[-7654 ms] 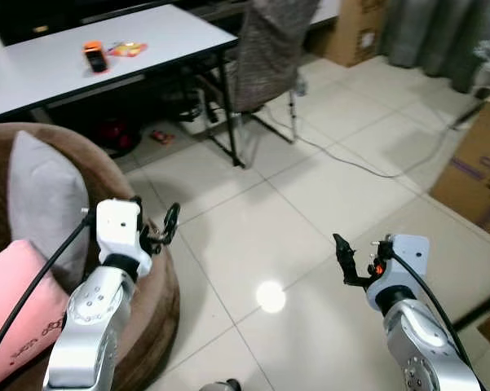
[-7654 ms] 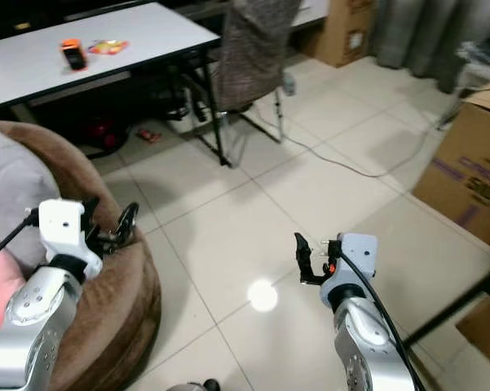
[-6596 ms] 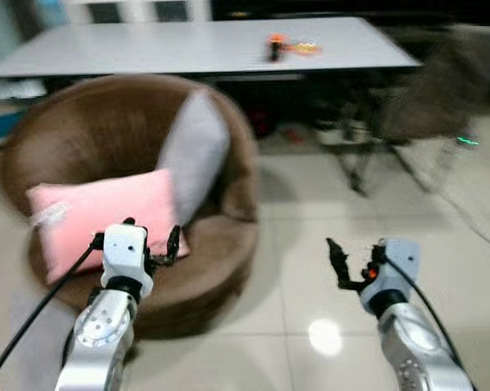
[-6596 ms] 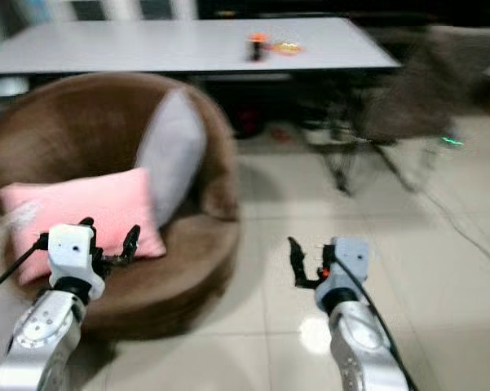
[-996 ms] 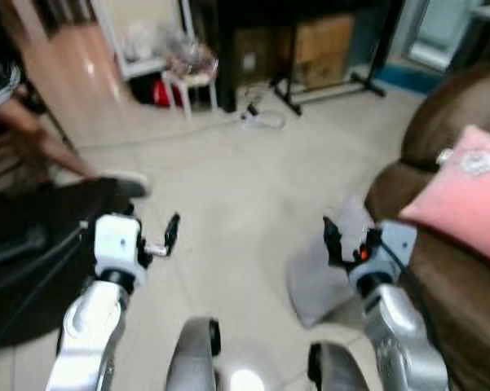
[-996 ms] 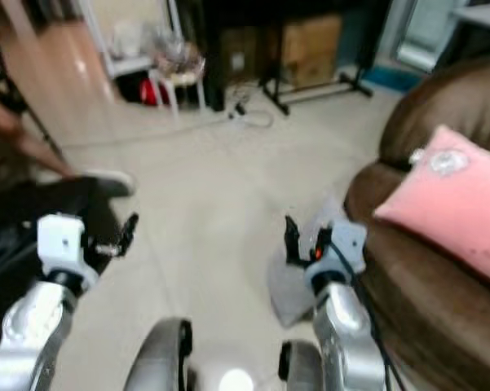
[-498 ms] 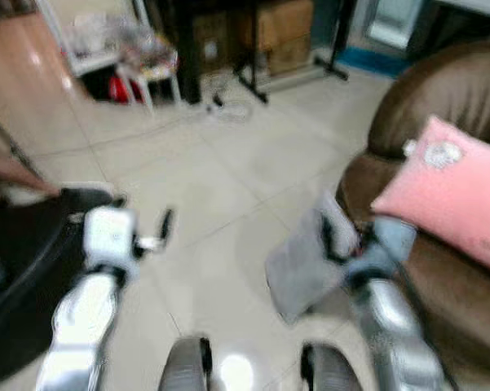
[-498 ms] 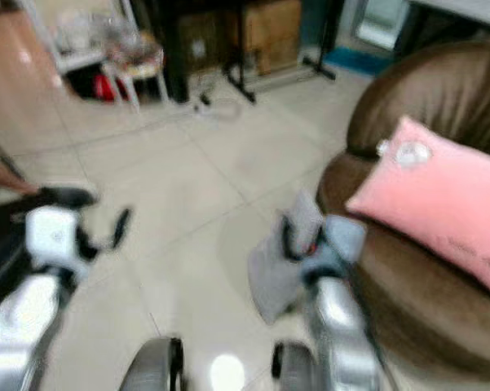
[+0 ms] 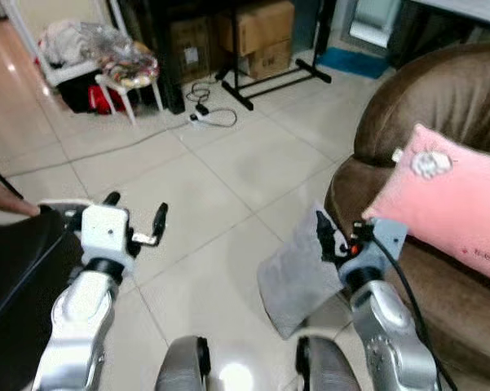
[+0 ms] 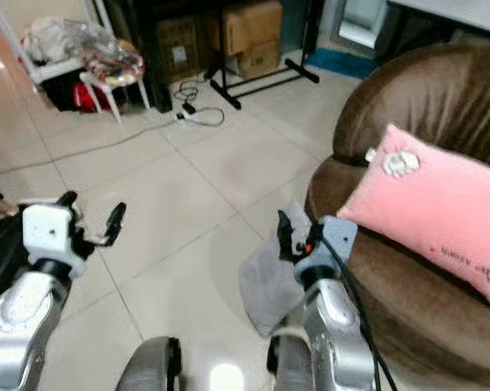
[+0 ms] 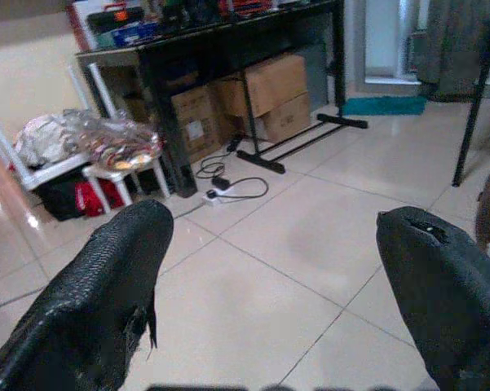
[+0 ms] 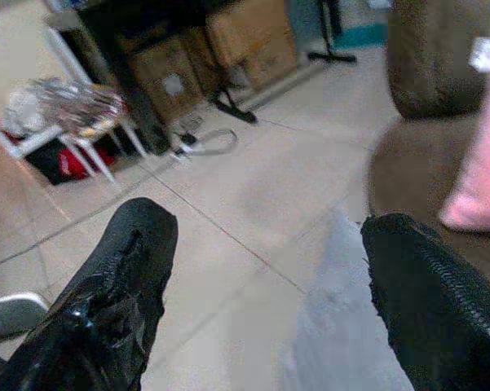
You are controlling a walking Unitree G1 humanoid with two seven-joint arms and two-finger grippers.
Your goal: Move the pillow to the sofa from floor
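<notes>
Now the robot has swung round; the grey pillow [image 9: 297, 277] lies by the sofa [image 9: 428, 155]; both pincers spread, right gripper [image 9: 336, 237] just above it, left gripper [image 9: 135, 221] idle.

Silver arms, white wrists — black fingers, cables.

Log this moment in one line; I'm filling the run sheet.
grey pillow: on floor against sofa | pink pillow: on sofa | left gripper: open | right gripper: open above grey pillow
</notes>
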